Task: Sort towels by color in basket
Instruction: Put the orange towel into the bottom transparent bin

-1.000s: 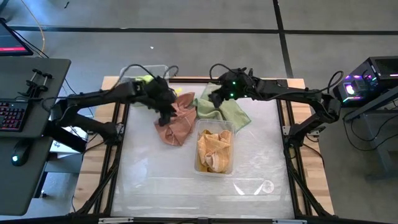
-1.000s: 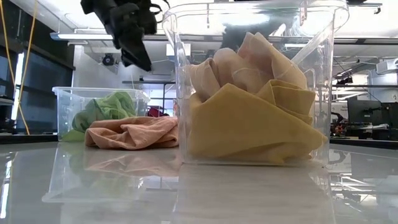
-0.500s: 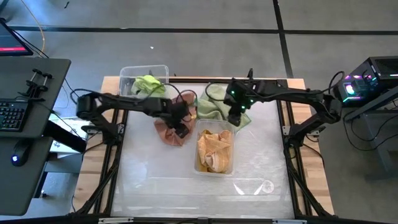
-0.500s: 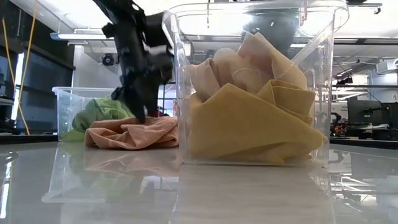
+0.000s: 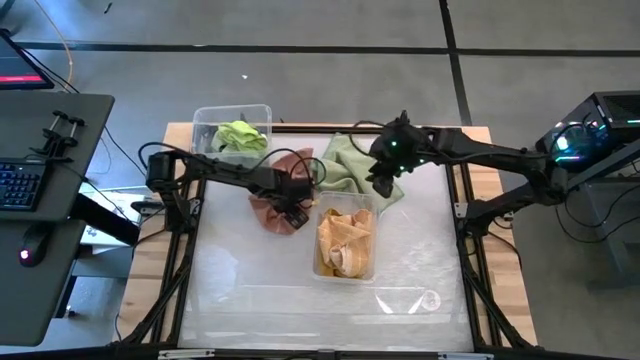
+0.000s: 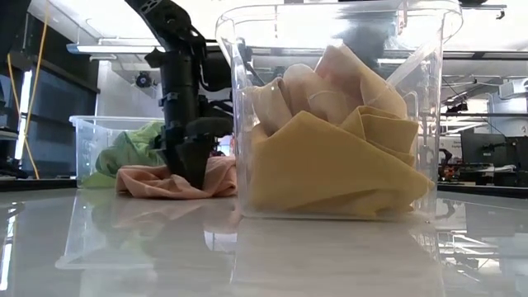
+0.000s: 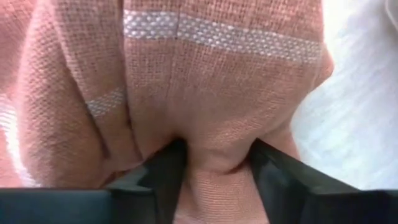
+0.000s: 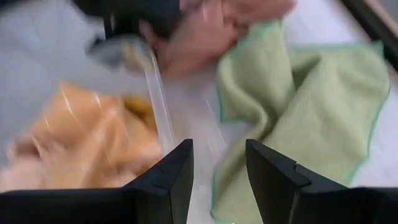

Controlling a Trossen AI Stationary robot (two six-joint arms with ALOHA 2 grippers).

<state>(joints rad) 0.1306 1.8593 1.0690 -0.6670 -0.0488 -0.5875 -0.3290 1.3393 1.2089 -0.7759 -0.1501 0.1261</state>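
Note:
A salmon pink towel [image 5: 268, 205] lies crumpled on the table, left of a clear bin [image 5: 372, 262] that holds mustard yellow towels [image 5: 343, 240]. My left gripper [image 5: 291, 208] is down on this towel's near right part and closing on it. A pale sage green towel [image 5: 345, 165] lies spread on the table at the far side. My right gripper [image 5: 385, 180] hovers open over its right part, and in the right wrist view [image 8: 217, 171] it touches nothing. A lime green towel [image 5: 240, 133] sits in a second clear bin [image 5: 200, 118] at the far left. My left gripper has a raised fold of the salmon pink towel [image 7: 214, 165] between its two fingers [image 7: 163, 171]. It comes from above, pointing down [image 6: 190, 161]. The cloth bulges up between the fingers in several layers, and the rest of the towel [image 6: 144, 183] lies slack on the table.
The yellow-towel bin [image 6: 247, 124] stands close to the left gripper's right side, in the middle of the table. Beyond the table's left edge is a desk with a keyboard [image 5: 20, 185]. The near half of the white table [image 5: 250, 300] has free room.
My left gripper moved toward the near right and came down from high above onto the salmon pink towel, gathering its cloth into a tighter bunch. My right gripper moved right and a little nearer, from the sage towel's middle toward its right part.

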